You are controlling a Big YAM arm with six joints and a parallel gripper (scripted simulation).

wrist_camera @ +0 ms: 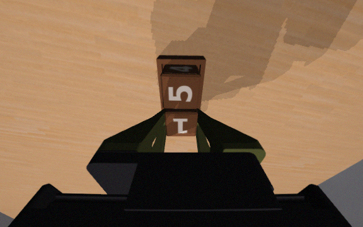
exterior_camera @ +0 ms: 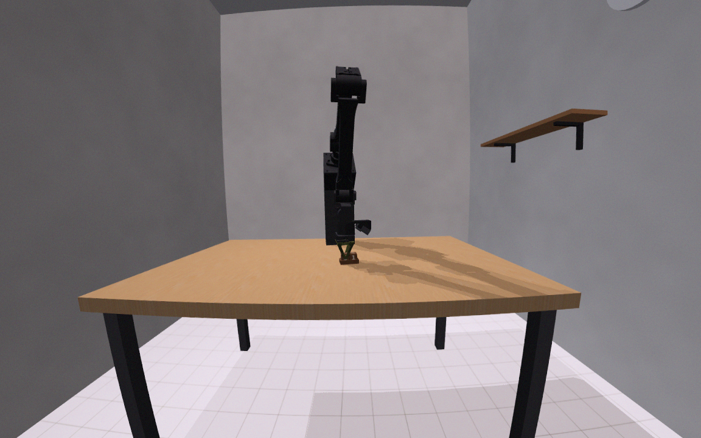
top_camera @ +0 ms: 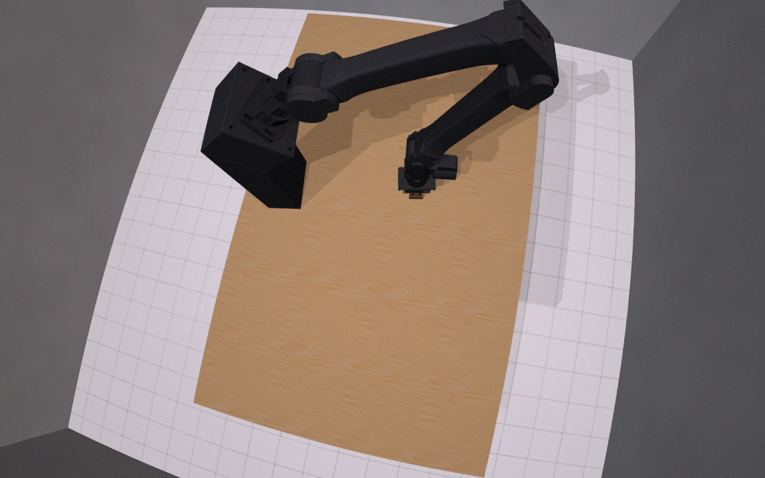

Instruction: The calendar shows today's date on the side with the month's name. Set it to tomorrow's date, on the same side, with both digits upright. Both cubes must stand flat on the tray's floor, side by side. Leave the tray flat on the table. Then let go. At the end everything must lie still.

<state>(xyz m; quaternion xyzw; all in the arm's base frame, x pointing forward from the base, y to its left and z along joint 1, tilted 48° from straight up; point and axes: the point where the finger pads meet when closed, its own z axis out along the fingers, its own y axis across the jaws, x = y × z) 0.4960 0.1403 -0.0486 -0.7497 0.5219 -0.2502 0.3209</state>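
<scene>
The small brown calendar tray point(wrist_camera: 181, 61) lies on the wooden table, seen end-on in the wrist view. A brown cube with a white 5 on top point(wrist_camera: 180, 94) stands in it, and a dark face with a 4 shows at its far end. My gripper point(wrist_camera: 181, 113) is shut on a second brown cube with a white 1 on top point(wrist_camera: 181, 123), at the tray's near end right next to the 5 cube. I cannot tell whether this cube rests on the tray floor. In the side view the gripper point(exterior_camera: 346, 252) points straight down over the tray point(exterior_camera: 348, 261). From above, only the tray's edge point(top_camera: 414, 196) shows under the wrist.
The arm's black base box point(top_camera: 254, 142) stands near the middle of the table's far side. A wall shelf point(exterior_camera: 543, 128) hangs to the right, away from the table.
</scene>
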